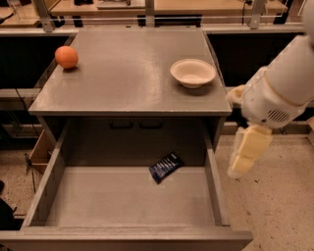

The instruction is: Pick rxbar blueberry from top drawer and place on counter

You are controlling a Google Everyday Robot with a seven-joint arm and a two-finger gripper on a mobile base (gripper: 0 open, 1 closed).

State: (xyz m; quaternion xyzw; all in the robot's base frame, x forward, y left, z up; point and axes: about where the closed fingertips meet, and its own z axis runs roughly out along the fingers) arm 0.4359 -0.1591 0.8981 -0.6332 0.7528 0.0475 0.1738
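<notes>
The rxbar blueberry (pixel 165 167), a dark blue shiny wrapper, lies flat and askew on the floor of the open top drawer (pixel 127 201), towards the back right. The counter (pixel 127 73) is the grey cabinet top above the drawer. My gripper (pixel 248 153), pale yellow, hangs from the white arm (pixel 282 86) outside the drawer's right wall, to the right of the bar and above floor level. It holds nothing that I can see.
An orange round fruit (pixel 66 57) sits at the counter's left edge. A white bowl (pixel 193 72) stands at its right side, close to the arm. Pale wooden tabletops (pixel 162 7) run behind the cabinet. Speckled floor (pixel 279 211) lies to the right.
</notes>
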